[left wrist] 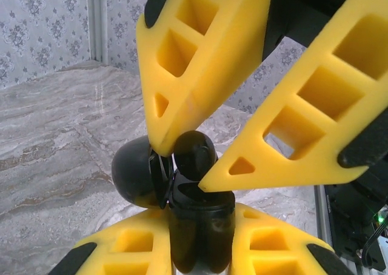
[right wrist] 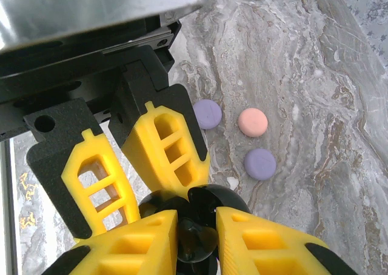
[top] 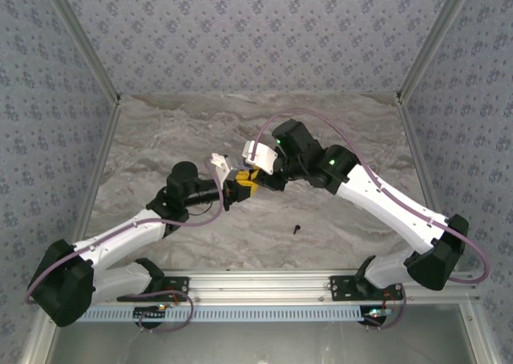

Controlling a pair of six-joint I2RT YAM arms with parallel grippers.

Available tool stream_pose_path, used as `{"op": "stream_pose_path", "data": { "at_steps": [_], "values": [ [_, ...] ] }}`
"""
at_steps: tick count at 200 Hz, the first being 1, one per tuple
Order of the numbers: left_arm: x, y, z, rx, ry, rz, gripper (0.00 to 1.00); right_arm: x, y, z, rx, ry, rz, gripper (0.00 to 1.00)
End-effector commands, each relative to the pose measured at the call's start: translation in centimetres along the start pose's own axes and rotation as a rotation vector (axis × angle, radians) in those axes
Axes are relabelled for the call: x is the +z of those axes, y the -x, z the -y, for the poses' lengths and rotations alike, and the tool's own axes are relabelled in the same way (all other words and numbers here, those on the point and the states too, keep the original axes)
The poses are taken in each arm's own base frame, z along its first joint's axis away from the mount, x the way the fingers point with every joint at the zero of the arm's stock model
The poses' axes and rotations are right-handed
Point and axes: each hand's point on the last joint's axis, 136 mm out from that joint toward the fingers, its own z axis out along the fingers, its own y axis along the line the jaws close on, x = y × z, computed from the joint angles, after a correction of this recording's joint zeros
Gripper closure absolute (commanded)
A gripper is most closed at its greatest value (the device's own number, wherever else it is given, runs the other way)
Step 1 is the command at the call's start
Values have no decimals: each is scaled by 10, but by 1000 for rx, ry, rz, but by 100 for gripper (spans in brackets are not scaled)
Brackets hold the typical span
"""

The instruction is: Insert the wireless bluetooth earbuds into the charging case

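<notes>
The two arms meet over the middle of the table (top: 160, 131). The left gripper (left wrist: 200, 248) is clamped on a black charging case (left wrist: 200, 211), held on its side with its lid (left wrist: 134, 172) swung open to one side. The right gripper (left wrist: 182, 166) comes in from above, its yellow fingers (left wrist: 200, 63) part open around a small rounded black earbud (left wrist: 195, 152) right at the case's open mouth. Another black earbud (top: 296, 229) lies on the table, below the grippers towards the arm bases. Past the right gripper (right wrist: 197, 226) sit three closed round cases, two lilac (right wrist: 208, 113) (right wrist: 260, 163) and one pink (right wrist: 253, 122).
</notes>
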Motion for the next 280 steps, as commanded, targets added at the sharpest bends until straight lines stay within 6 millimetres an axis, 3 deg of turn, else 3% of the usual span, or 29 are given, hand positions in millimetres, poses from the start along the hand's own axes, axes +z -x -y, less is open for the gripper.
{"op": "stream_pose_path", "data": {
  "at_steps": [1,93,125,173,201,229,251,280],
  "values": [
    [1,35,10,73,-34,94,100,-4,2,1,32,12,-8,73],
    [4,34,8,69,-32,96,100,-14,22,8,64,35,78,65],
    [4,34,7,69,-30,97,100,-21,32,17,105,25,115,56],
    [5,35,7,69,-31,104,100,-41,48,32,229,51,231,46],
    [4,37,7,68,-30,113,100,-54,45,41,278,18,253,42],
    [0,40,3,73,11,134,100,-66,13,62,418,-97,203,34],
    [-5,39,-2,78,54,132,100,-69,-40,79,631,-209,102,33],
    [-14,32,-4,83,99,106,100,-59,-113,70,935,-293,-52,34]
  ]
}}
